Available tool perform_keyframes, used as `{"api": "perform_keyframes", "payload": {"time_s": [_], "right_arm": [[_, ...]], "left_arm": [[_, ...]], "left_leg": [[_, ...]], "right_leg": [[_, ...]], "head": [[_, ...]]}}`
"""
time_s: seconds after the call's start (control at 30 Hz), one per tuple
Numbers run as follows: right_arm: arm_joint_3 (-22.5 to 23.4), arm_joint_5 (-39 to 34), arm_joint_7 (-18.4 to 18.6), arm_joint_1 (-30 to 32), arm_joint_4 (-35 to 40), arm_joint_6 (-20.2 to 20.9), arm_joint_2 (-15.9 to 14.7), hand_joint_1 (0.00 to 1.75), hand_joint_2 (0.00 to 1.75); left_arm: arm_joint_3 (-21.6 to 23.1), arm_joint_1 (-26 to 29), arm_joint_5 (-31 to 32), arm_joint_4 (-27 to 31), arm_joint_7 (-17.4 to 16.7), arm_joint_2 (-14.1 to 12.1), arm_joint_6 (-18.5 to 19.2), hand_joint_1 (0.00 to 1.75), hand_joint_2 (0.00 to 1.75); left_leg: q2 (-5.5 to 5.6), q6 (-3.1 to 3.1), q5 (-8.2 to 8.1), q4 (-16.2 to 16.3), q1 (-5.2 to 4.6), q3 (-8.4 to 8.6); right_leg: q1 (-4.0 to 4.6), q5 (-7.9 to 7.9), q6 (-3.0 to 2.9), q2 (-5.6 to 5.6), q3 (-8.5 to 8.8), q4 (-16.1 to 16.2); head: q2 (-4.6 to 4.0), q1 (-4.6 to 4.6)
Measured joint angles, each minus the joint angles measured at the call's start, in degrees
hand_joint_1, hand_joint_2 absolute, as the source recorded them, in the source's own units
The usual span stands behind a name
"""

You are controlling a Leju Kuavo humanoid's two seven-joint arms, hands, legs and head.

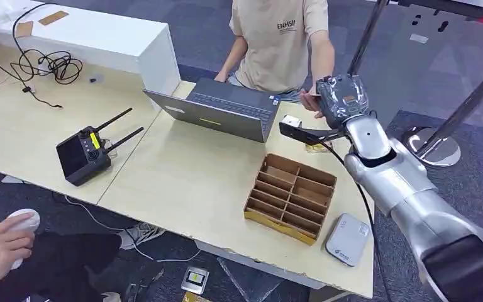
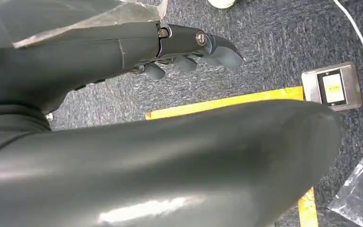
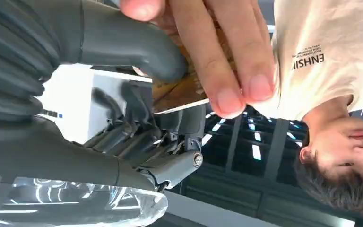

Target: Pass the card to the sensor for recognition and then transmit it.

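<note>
Head view: right hand (image 1: 341,100) raised past the far right edge of the table (image 1: 182,182), just in front of a person in a beige shirt (image 1: 283,38), whose hand (image 1: 312,102) meets it; the grasp cannot be told here. On the table: an open laptop (image 1: 226,110) at the far edge, a brown divided box (image 1: 291,196) near the right edge, a white sensor (image 1: 347,239) at the near right corner, a black controller (image 1: 85,153) with two antennas toward the left. Left wrist view: left hand (image 2: 189,47) hangs over grey carpet, fingers loosely curled, holding nothing. Right wrist view: right hand pinches a card (image 3: 179,92) between thumb (image 3: 132,47) and fingers; the person's fingers (image 3: 227,61) also grip the card's outer end.
</note>
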State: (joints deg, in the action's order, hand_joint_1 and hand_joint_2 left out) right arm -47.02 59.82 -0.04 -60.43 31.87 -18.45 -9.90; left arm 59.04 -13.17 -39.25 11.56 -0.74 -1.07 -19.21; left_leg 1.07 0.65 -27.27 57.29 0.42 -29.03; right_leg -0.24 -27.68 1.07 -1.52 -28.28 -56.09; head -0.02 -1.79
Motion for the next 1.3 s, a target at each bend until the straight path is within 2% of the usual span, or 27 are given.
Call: {"api": "perform_keyframes", "payload": {"time_s": [0.17,0.2,0.37,0.4,0.53,0.77,0.9,1.1,1.3], "right_arm": [[0.0,-0.2,-0.6,0.0,-0.5,-1.3,0.1,0.0,1.75],[0.0,-0.3,-0.7,0.0,-0.6,-1.7,0.1,0.0,0.0],[0.9,-3.3,-2.0,-0.2,-0.4,-6.4,0.1,0.0,0.0],[1.2,-3.7,-2.1,-0.3,-0.2,-6.9,0.1,0.0,0.0],[3.0,-5.9,-2.7,-0.9,2.5,-9.3,-0.2,0.0,0.0],[6.2,-8.3,-2.8,-0.4,8.9,-10.9,-1.2,0.0,0.0],[8.2,-12.2,-2.4,1.4,13.3,-11.9,-1.8,0.0,0.0],[12.7,-17.1,-1.7,6.2,23.2,-12.4,-2.9,0.0,0.0],[17.2,-26.6,-1.3,13.8,34.4,-13.5,-3.5,0.0,0.0]], "left_arm": [[0.1,0.0,0.2,0.0,-0.1,0.0,0.0,0.0,0.0],[0.1,0.0,0.3,0.0,-0.1,0.0,0.0,0.0,0.0],[0.1,0.0,0.5,0.0,-0.1,0.0,0.0,0.0,0.0],[0.1,0.0,0.5,0.0,0.0,0.0,0.0,0.0,1.75],[0.1,0.1,0.5,0.0,0.0,0.0,-0.1,0.0,1.75],[0.1,0.3,0.3,0.0,0.1,-0.1,-0.5,0.0,1.75],[0.1,0.7,0.0,0.0,0.4,-0.2,-0.9,0.0,1.75],[0.1,1.5,0.0,0.0,0.4,-0.5,-1.0,0.0,1.75],[0.1,2.5,-0.7,0.0,1.3,-0.7,-1.8,0.0,1.75]], "left_leg": [[-0.01,0.0,0.0,0.0,0.0,0.0],[0.0,0.0,0.0,0.0,0.0,0.0],[0.0,0.0,0.0,0.0,0.0,0.0],[0.0,0.0,0.0,0.0,0.0,-0.01],[-0.01,0.0,0.0,0.0,0.0,0.0],[-0.02,0.0,0.0,0.0,0.0,0.0],[-0.02,0.0,0.0,0.0,0.0,0.01],[-0.08,0.01,0.0,0.0,0.0,0.0],[-0.05,0.0,0.0,0.0,0.01,0.02]], "right_leg": [[0.0,0.0,0.0,0.0,0.0,0.0],[0.0,0.0,0.0,0.0,0.0,0.0],[0.0,0.0,0.0,0.0,0.0,0.0],[0.0,0.0,0.0,0.0,0.0,0.0],[0.0,0.0,0.0,0.0,-0.01,0.0],[0.0,0.0,0.0,0.0,-0.01,0.0],[-0.01,0.0,0.0,0.0,0.0,0.0],[0.0,0.0,0.0,0.06,-0.02,0.0],[0.01,0.0,0.0,0.03,0.01,0.0]], "head": [[0.0,0.0],[0.0,0.02],[0.0,0.02],[0.0,0.0],[0.0,0.0],[0.0,0.02],[0.0,0.02],[0.0,0.0],[0.0,0.0]]}}
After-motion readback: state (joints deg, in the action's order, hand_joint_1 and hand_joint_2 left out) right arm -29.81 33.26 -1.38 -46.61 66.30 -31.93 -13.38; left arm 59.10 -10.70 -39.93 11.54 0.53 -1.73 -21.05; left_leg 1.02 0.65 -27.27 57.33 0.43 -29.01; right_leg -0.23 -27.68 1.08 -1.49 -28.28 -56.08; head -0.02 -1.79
